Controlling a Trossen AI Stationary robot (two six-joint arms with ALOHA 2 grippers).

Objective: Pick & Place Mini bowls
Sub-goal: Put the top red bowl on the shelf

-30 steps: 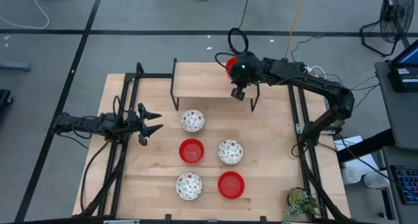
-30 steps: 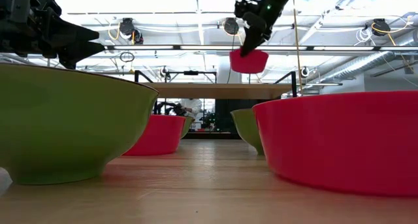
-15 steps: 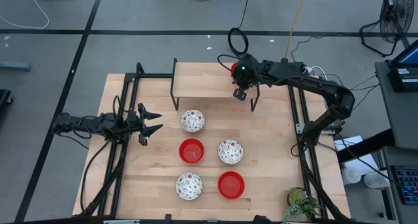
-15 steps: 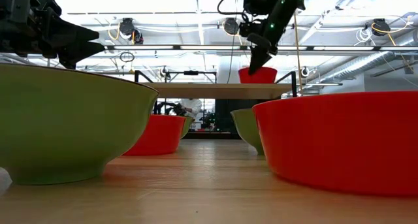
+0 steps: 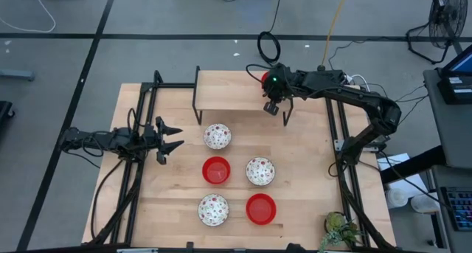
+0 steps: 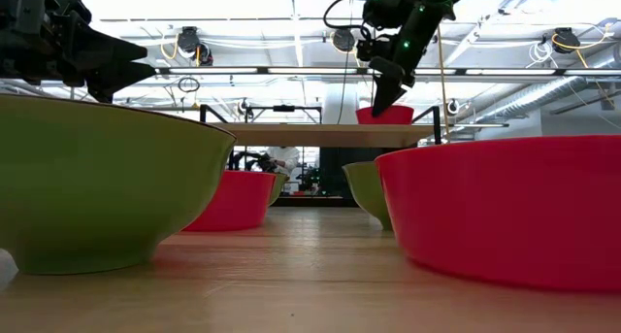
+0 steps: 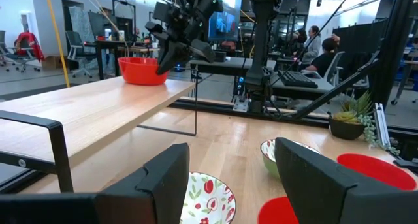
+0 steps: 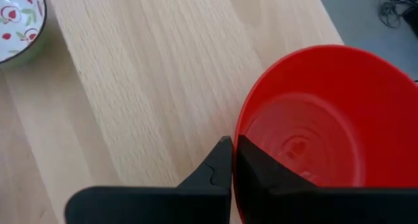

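Presently, a red bowl (image 8: 326,126) is pinched at its rim by the right gripper (image 8: 232,160) near the raised shelf's (image 5: 228,91) right edge; a careless release could tip it off. The left gripper (image 5: 171,135), jaws spread, waits at the table's (image 5: 310,179) left edge.

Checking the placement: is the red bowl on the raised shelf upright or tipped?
Upright. The red bowl sits level on the shelf, opening up, with the right pincer closed on its rim; it looks empty.
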